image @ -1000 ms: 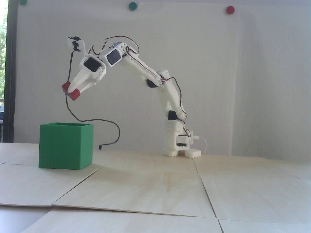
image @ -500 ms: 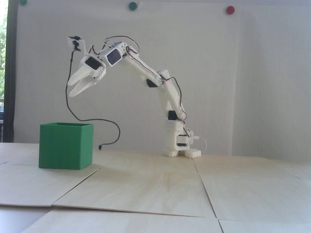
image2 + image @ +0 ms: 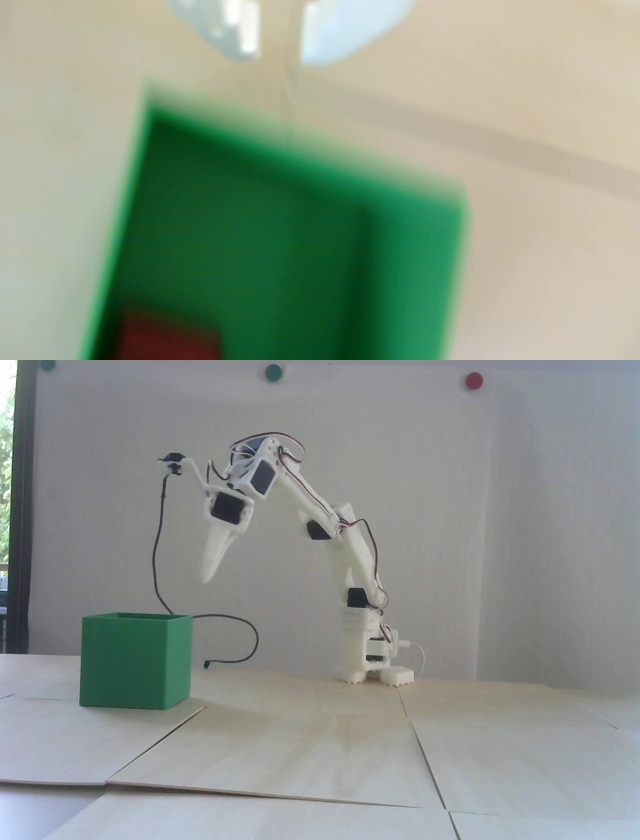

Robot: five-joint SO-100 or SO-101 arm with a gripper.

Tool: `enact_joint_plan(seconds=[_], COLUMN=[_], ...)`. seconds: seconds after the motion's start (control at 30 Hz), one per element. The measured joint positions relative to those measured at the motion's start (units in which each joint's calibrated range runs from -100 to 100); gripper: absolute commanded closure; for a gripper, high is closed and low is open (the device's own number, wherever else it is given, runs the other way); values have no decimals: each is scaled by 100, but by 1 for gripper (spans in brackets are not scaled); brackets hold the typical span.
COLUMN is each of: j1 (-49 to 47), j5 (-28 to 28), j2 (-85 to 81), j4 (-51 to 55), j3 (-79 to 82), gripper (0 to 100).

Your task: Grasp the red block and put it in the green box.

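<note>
Above the green box (image 3: pixel 136 660) in the fixed view, the gripper (image 3: pixel 207 578) is hanging in the air, pointing down and a little toward the box's right wall, well clear of its rim. Seen side-on, its fingers are overlapping, so whether they are parted cannot be told here. The white arm (image 3: pixel 350 560) is bending over from its base, which is standing to the right of the box on the pale wooden table (image 3: pixel 320 750). A thin black cable (image 3: pixel 159 560) is dropping from the wrist behind the box and curling onto the table just right of it. High on the wall, well above the box, two green dots (image 3: pixel 273 372) and a red dot (image 3: pixel 473 380) are showing.

Looking down in the blurred wrist view, the box (image 3: pixel 415 242) is filling the lower middle, and the red block (image 3: pixel 169 339) is lying inside it on the floor, near its left wall. The fingers (image 3: pixel 239 31) are standing apart at the top edge with bare table between them, holding nothing; the gripper (image 3: pixel 277 52) is sitting beyond the box's far rim.
</note>
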Motion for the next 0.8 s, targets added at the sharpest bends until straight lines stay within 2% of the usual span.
enact_joint_plan(seconds=[0.1,0.33,0.4,0.5,0.8], j1=[-267,-336,-428,-680,-795], j5=[-195,-1490,-1639,-1269,848], j2=[-42,-299,-315,-315,-672], j4=[449,591,591,591,591], j3=[-63,188,466,940,1325], gripper=[98,98,98,98,98])
